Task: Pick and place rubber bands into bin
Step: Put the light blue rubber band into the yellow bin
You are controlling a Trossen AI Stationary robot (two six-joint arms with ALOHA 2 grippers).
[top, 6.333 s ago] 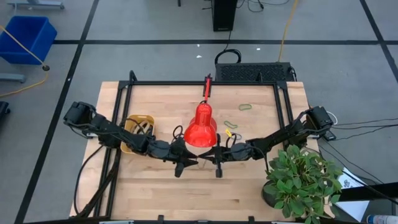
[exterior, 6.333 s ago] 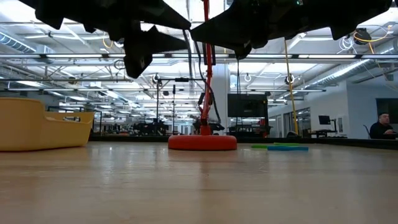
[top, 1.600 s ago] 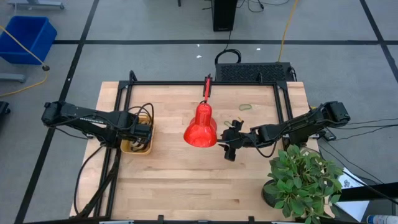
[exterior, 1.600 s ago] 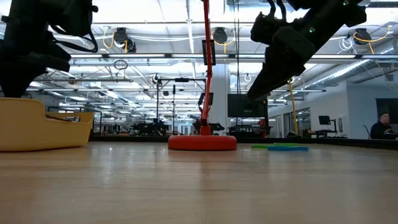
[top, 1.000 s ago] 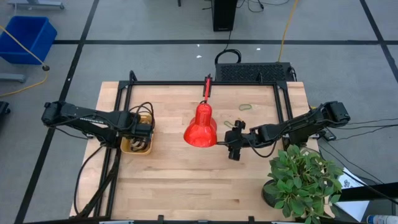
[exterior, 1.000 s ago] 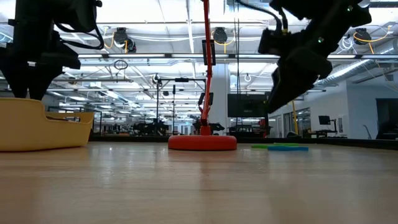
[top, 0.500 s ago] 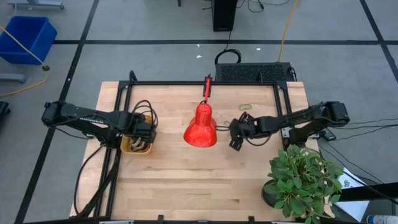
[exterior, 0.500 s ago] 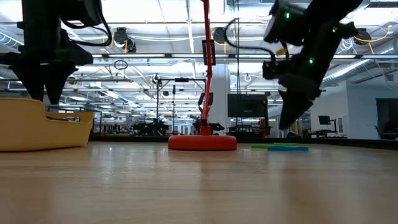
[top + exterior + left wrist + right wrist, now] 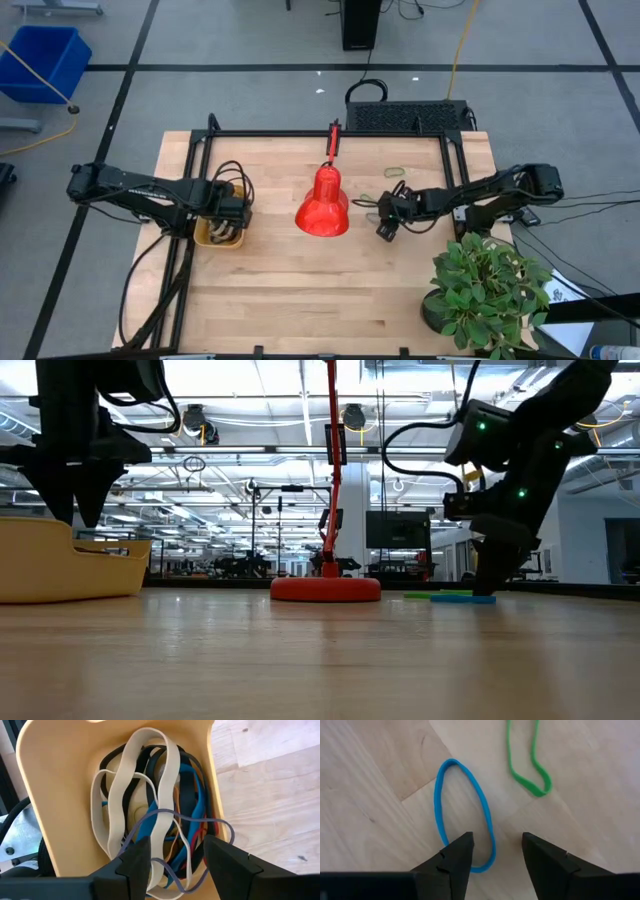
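Observation:
The yellow bin [image 9: 206,237] stands at the table's left and holds several tangled rubber bands [image 9: 150,810] in white, black, blue and orange. My left gripper [image 9: 175,855] hangs open just above them, pointing down into the bin [image 9: 55,780]. A blue rubber band [image 9: 462,810] and a green one [image 9: 527,760] lie flat on the wood to the right of the red lamp [image 9: 323,203]. My right gripper [image 9: 497,852] is open and points down. One end of the blue band [image 9: 462,598] lies between its fingertips. My right gripper comes from above, pointing down, one finger [image 9: 455,855] on each side of the blue band's end [image 9: 480,867]. The band lies flat on the table. Whether the fingertips touch it I cannot tell.
The lamp's base [image 9: 325,589] stands at the table's middle, its shade overhanging. A potted plant [image 9: 485,290] fills the near right corner. Another band [image 9: 395,172] lies toward the far right. A blue crate [image 9: 45,60] sits on the floor beyond the table.
My right gripper has gone down to the table top and a little toward the right and far edges, tipping from a slant to point nearly straight down over the blue band. The bands on the table have stayed where they were.

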